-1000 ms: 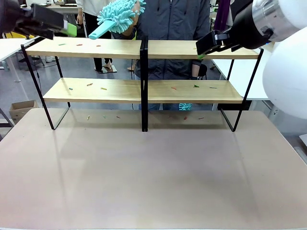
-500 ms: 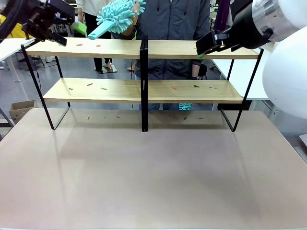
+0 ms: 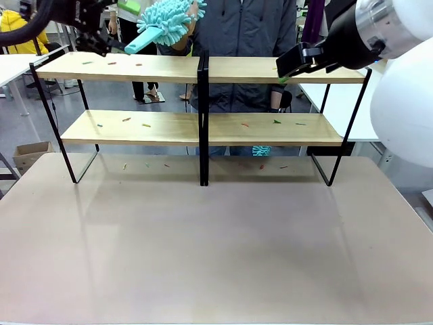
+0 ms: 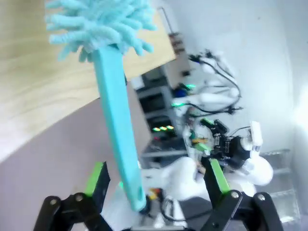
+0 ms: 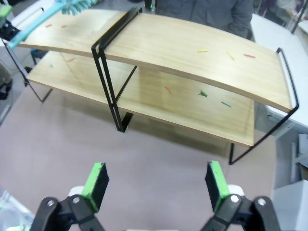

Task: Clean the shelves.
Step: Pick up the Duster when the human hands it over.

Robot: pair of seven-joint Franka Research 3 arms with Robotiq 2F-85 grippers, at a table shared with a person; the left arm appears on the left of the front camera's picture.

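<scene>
Much remains to do on the tabletop [image 3: 216,257], where the shelves [image 3: 135,68] stand along the far side in front of a person [image 3: 243,40]. The right jaws hover wide open and empty on the shelves' right side. The left jaws, equally wide, straddle the handle tip of a turquoise duster [image 4: 113,96] raised over the top board's left end, without gripping it. Coloured scraps [image 3: 144,125] litter both tiers and the tabletop beneath, so cleaning appears not yet begun; taking the duster looks like the step in hand.
</scene>
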